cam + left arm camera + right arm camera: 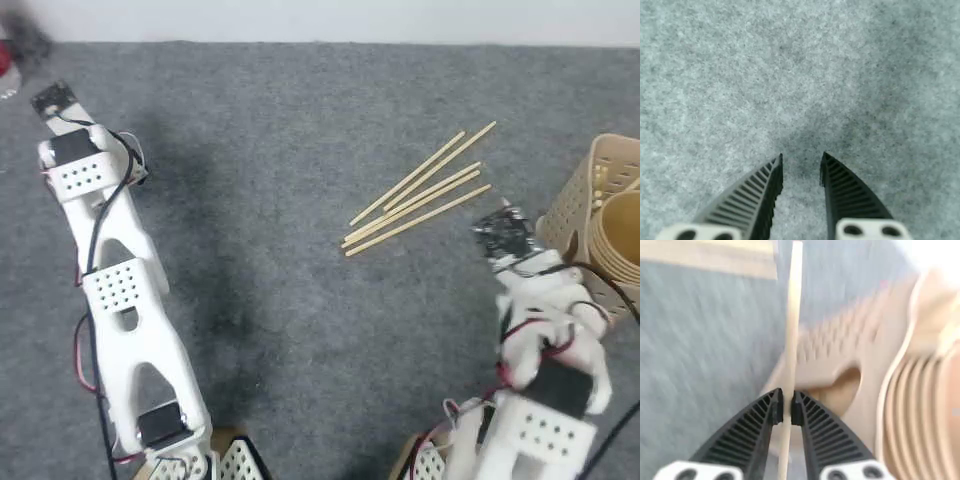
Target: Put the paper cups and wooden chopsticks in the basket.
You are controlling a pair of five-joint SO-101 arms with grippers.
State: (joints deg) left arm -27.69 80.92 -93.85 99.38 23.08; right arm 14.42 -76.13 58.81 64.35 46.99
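Right pincer (787, 392) is clamped on one chopstick (793, 315) just beside the basket (832, 347), probably lined up to drop it in; left pincer (802, 156) hangs released, well away from it.

- Five wooden chopsticks (415, 200) are counted on the carpet (280, 150); a sixth chopstick (794, 300) is held off it.
- One basket (572, 205) is shown.
- Paper cups (618, 235) are stacked inside, their number not countable.
- Two arms are pictured: left arm (120, 290), right arm (545, 400).

Looked like a robotics lab or test bench. Table was covered in grey felt (300, 330), with a plain white wall (350, 18) behind it. The white plastic left arm (125, 300) and right arm (550, 340) had exposed red and black wiring (82, 360). A bare circuit board (503, 235) sat on the right wrist.
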